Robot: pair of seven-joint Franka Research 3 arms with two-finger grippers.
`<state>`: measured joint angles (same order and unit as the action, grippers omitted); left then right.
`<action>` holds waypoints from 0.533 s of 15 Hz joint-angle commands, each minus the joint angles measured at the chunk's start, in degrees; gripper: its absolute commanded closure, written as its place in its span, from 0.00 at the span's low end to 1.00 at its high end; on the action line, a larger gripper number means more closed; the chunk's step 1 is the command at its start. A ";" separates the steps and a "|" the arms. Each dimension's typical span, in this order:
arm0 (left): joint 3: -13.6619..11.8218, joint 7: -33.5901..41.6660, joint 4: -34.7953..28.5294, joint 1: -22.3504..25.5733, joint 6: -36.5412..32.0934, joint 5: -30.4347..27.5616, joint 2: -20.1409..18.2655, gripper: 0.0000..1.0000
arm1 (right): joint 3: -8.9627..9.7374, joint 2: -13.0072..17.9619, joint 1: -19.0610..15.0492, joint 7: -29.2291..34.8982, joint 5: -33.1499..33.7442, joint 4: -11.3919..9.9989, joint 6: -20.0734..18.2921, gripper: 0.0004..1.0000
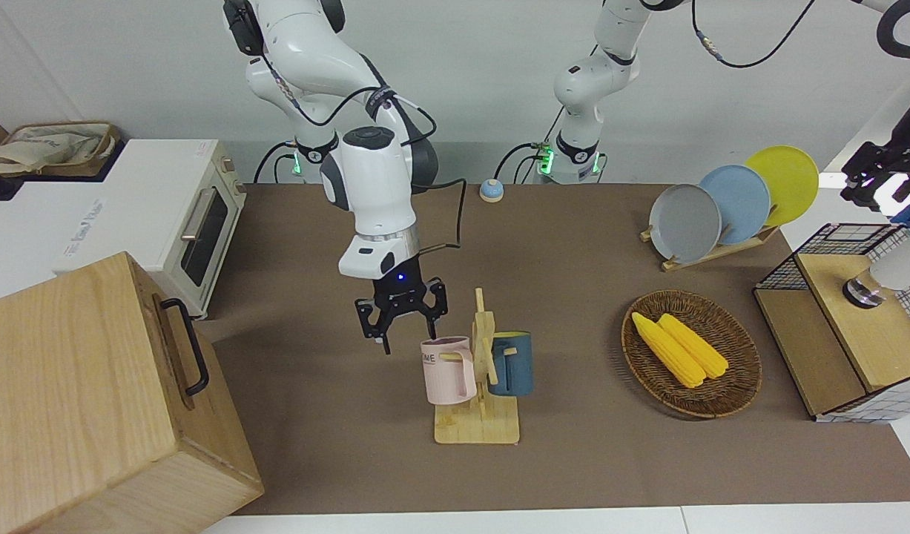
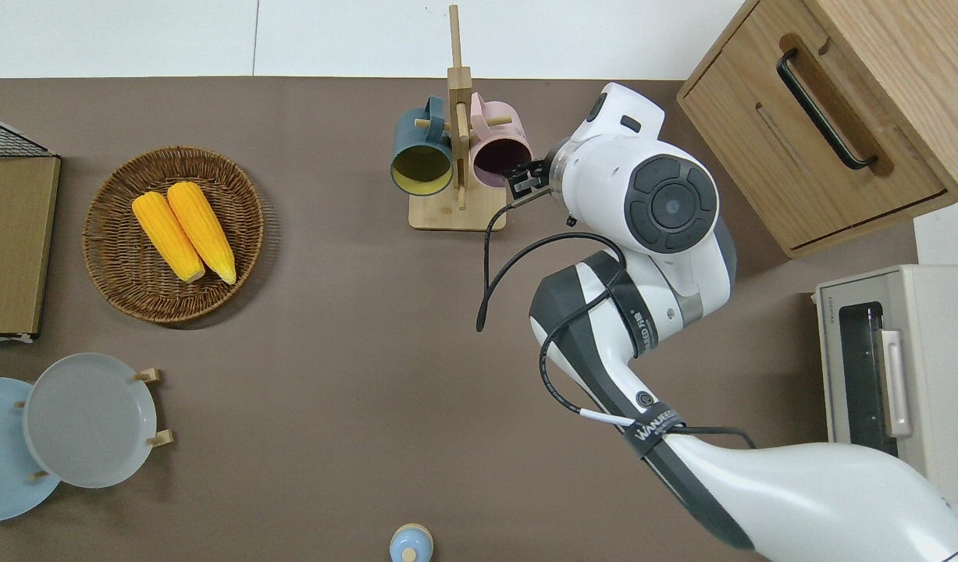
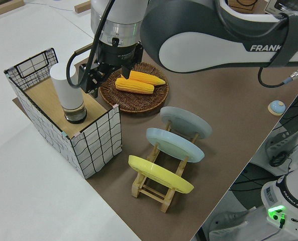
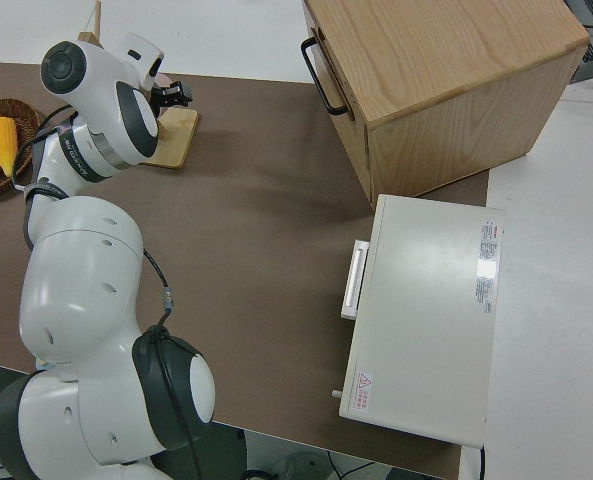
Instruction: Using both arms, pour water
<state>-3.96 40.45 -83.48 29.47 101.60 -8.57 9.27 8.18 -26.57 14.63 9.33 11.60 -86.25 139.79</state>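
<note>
A plain white wall [image 1: 462,67] stands at the robots' end of a brown-topped table [image 1: 336,415], with a white counter [image 1: 24,222] adjoining the table at the right arm's end.

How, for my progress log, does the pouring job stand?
Done: nothing yet. The pink mug hangs on the wooden rack, and the white bottle stands on the shelf.
In hand: the right gripper is open beside the mug, and the left gripper is near the bottle.
Left: grasping both, then pouring.

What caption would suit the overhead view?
Right arm's open end effector reaches the pink mug hanging on a wooden mug rack.
</note>
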 commanded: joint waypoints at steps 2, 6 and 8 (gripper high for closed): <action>0.44 3.50 1.48 2.52 5.17 -4.16 2.51 0.01 | 0.43 -1.47 -0.48 -0.10 0.97 1.96 0.84 0.41; 0.53 4.72 0.87 3.57 9.92 -9.97 3.47 0.01 | 0.43 -1.73 -0.31 0.08 0.79 2.05 0.84 0.49; 0.61 4.90 0.60 3.75 11.50 -10.68 3.48 0.01 | 0.43 -2.08 -0.13 0.16 0.71 2.74 0.84 0.49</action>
<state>-3.85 43.62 -83.46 32.00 110.66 -16.92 11.91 8.21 -27.06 14.65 9.31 11.60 -85.53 139.83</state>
